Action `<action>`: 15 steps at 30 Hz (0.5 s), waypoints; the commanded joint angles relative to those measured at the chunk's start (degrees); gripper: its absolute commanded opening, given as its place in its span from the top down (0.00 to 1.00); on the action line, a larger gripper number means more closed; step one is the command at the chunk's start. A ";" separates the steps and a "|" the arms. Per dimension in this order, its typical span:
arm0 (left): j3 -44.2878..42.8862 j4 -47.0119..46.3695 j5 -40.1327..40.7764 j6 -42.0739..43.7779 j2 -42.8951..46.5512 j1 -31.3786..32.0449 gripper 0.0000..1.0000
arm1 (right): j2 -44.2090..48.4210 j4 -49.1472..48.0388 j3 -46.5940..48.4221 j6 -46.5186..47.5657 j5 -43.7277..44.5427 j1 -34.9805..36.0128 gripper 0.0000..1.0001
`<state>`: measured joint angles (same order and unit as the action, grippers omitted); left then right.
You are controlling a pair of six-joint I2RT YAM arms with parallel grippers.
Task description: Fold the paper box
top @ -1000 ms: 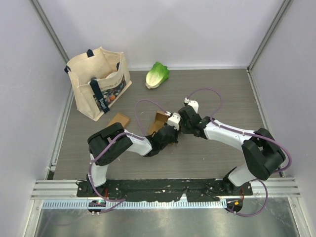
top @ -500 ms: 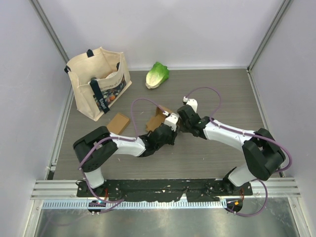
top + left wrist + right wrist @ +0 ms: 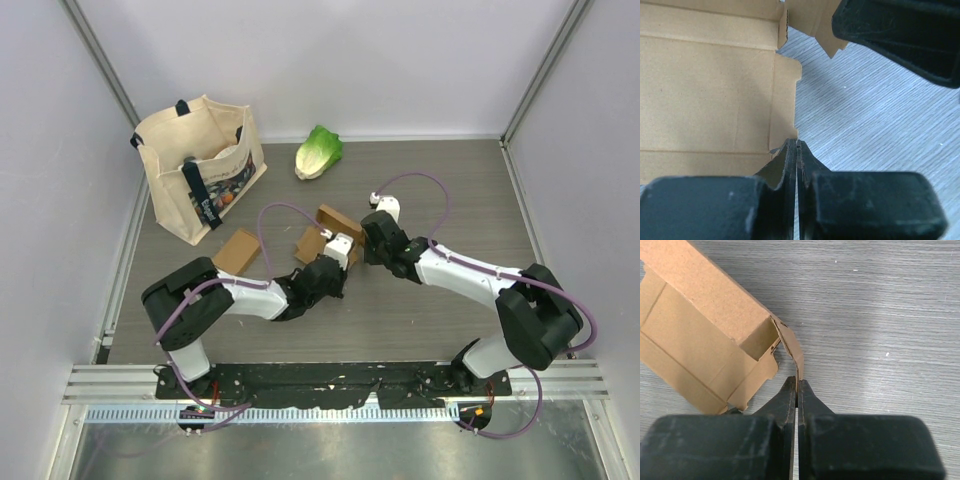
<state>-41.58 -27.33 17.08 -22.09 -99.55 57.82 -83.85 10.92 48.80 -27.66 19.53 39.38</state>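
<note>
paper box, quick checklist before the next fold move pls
1. Right jaws shut on a flap of the paper box: ok, the tips pinch the curled flap edge.
2. Left jaws holding the other flap: cannot tell; they are shut at its corner, but no card shows between them.
3. Box fully formed: not ok, panels lie open.
4. Arms clear of each other: ok, close over the box but apart.
5. Spare flat card clear of the box: ok, it lies apart, to the left.
6. Tote bag and lettuce out of the way: ok, farther back.
</note>
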 commanded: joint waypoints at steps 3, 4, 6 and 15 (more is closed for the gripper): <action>3.52 -3.77 1.37 -1.64 9.45 -0.60 0.77 | 1.24 -3.10 -0.90 3.57 0.51 0.18 1.00; 4.05 -4.13 1.55 -1.73 10.24 -0.69 0.74 | 0.89 -3.01 -0.98 3.66 0.42 0.18 1.00; 4.14 -3.96 1.47 -2.17 10.95 -1.66 0.72 | 0.71 -3.10 -1.07 3.84 0.42 0.18 1.00; 0.10 -5.36 -0.56 -2.26 2.09 -3.59 0.98 | 0.45 -3.62 -0.90 3.49 -0.10 0.09 1.00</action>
<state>-38.74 -29.34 17.30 -24.47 -93.41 54.33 -83.88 10.26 47.62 -24.69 19.27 39.38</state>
